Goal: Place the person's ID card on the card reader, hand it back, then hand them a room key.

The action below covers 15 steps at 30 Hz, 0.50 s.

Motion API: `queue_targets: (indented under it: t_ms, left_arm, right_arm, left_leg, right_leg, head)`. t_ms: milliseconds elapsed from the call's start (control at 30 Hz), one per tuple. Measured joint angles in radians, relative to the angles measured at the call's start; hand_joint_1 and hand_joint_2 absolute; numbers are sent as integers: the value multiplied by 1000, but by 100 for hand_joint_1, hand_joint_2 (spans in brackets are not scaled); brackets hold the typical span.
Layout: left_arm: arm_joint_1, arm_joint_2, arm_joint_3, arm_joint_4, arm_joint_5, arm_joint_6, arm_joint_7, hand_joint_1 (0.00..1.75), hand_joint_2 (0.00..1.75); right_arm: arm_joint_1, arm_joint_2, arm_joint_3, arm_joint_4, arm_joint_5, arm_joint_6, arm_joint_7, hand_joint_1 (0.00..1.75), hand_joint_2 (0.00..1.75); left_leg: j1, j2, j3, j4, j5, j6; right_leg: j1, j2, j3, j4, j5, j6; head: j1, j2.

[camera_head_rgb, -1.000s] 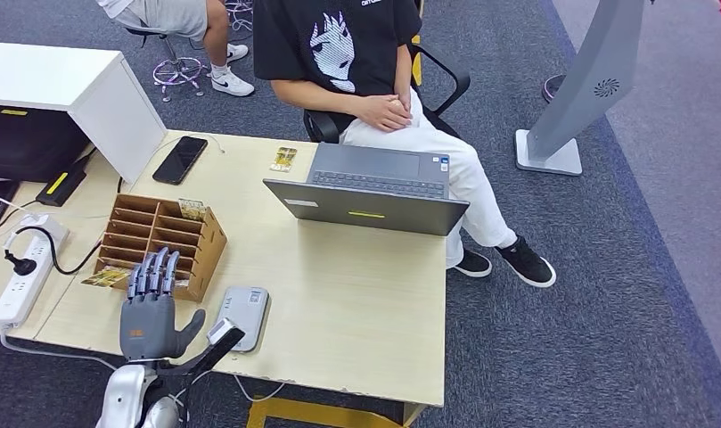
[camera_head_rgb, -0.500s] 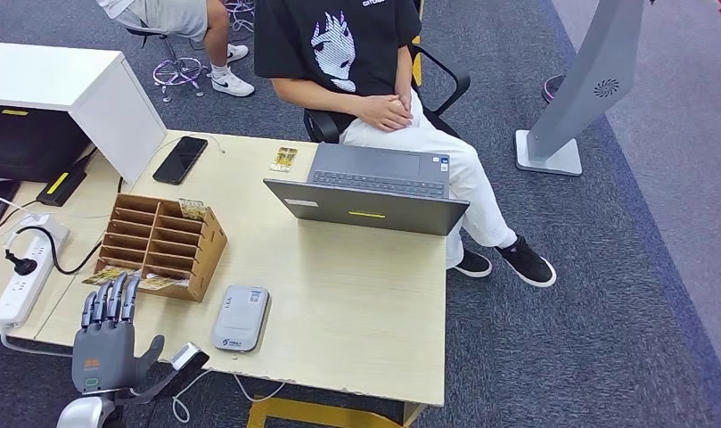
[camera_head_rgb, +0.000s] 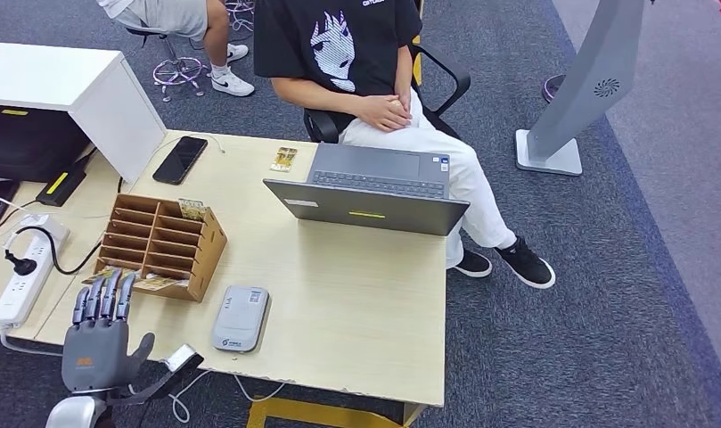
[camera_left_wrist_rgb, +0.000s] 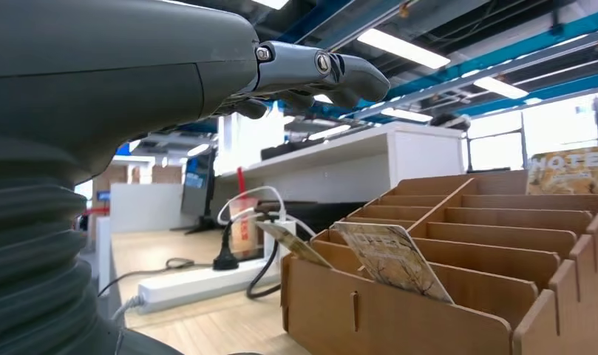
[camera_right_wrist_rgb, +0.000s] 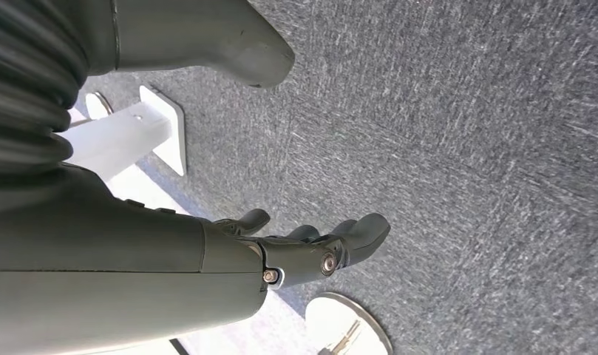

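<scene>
My left hand point(camera_head_rgb: 98, 332) hovers at the desk's front left corner, fingers stretched out and holding nothing, just beside the front left corner of the cardboard key organizer point(camera_head_rgb: 160, 236). In the left wrist view its fingers point(camera_left_wrist_rgb: 318, 68) reach above the organizer point(camera_left_wrist_rgb: 458, 251), where a patterned room key card point(camera_left_wrist_rgb: 392, 259) leans in a front slot. More key cards point(camera_head_rgb: 156, 283) poke from the organizer's front. The grey card reader point(camera_head_rgb: 241, 318) lies flat to the organizer's right. A small gold-patterned card point(camera_head_rgb: 283, 159) lies near the laptop. My right hand point(camera_right_wrist_rgb: 303, 255) hangs over carpet, empty, fingers loosely bent.
An open laptop point(camera_head_rgb: 370, 192) stands at the desk's back right before a seated person point(camera_head_rgb: 356, 53) with hands clasped. A black phone point(camera_head_rgb: 180, 160) lies at the back left. A white power strip point(camera_head_rgb: 22, 276) with cables lies on the left, beside a white cabinet point(camera_head_rgb: 71, 89).
My left hand has drawn back from the organizer's front edge near the reader, moving left and toward the desk's front edge. It holds nothing throughout. Cards, reader and person are unmoved.
</scene>
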Motion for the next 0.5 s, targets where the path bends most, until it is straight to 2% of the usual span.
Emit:
queue_targets:
  t_ms: [267,500]
  left_arm:
    - [-61,35,55,45,-89,0,29,0,175]
    - [-113,43,73,112,-124,0,21,0,175]
  right_arm:
    - [-5,-1,0,0,22,13,-2,0,175]
    - [-9,-2,0,0,29,13,-1,0,175]
  left_leg:
    - [0,0,0,0,1,0]
    - [0,-1,0,0,1,0]
  right_leg:
    - [0,0,0,0,0,0]
    - [0,0,0,0,0,0]
  head:
    - [0,0]
    - [0,0]
